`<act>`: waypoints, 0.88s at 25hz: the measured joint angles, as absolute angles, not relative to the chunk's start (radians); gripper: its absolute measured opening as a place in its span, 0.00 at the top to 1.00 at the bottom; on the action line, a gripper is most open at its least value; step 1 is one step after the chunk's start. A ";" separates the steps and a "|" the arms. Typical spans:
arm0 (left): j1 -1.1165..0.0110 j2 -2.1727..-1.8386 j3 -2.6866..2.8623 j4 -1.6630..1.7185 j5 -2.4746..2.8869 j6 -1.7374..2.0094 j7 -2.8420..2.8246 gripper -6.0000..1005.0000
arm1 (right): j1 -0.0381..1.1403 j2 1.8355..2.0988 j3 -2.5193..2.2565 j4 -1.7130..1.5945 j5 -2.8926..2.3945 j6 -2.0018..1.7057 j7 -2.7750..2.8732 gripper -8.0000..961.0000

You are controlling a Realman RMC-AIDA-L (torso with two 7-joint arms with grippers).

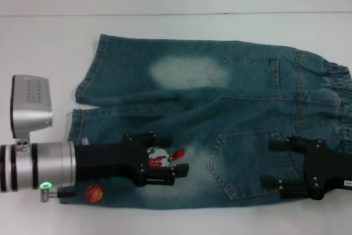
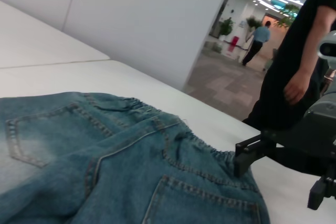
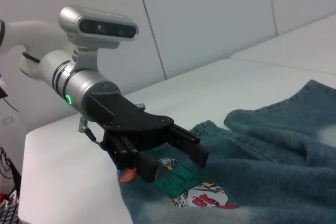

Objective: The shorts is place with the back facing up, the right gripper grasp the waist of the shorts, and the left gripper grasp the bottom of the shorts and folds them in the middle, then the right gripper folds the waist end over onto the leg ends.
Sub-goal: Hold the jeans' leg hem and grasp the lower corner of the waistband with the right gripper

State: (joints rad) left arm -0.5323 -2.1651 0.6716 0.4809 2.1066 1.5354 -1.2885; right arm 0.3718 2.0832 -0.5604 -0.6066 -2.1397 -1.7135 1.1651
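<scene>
The shorts (image 1: 220,108) lie flat on the white table (image 1: 176,26), back pockets up. The ruffled waist (image 1: 338,103) is at the right and the bottom of the shorts, the two leg ends (image 1: 77,119), at the left. My left gripper (image 1: 179,155) is open over the near leg, its fingers either side of the cartoon print (image 1: 162,158), past the orange ball print (image 1: 94,192). The right wrist view shows the left gripper (image 3: 176,166) just above the cloth. My right gripper (image 1: 268,162) is open over the near back pocket, inward of the waist.
A person in black (image 2: 294,77) stands beyond the table's right end, close to the right arm. The table's edge (image 3: 73,182) runs close to the waist. Bare tabletop lies beyond the shorts.
</scene>
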 joint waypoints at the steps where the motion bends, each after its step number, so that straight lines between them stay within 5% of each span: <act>1: -0.539 -2.166 0.672 0.474 2.107 1.535 -1.287 0.12 | 0.369 2.083 -0.559 -0.607 -2.139 -1.713 1.165 0.02; 12: -0.541 -2.166 0.665 0.479 2.101 1.550 -1.289 0.12 | 0.370 2.086 -0.559 -0.607 -2.133 -1.718 1.169 0.02; 22: -0.391 -2.126 0.534 0.809 2.120 1.795 -1.744 0.13 | 0.349 2.086 -0.542 -0.609 -2.130 -1.721 1.167 0.02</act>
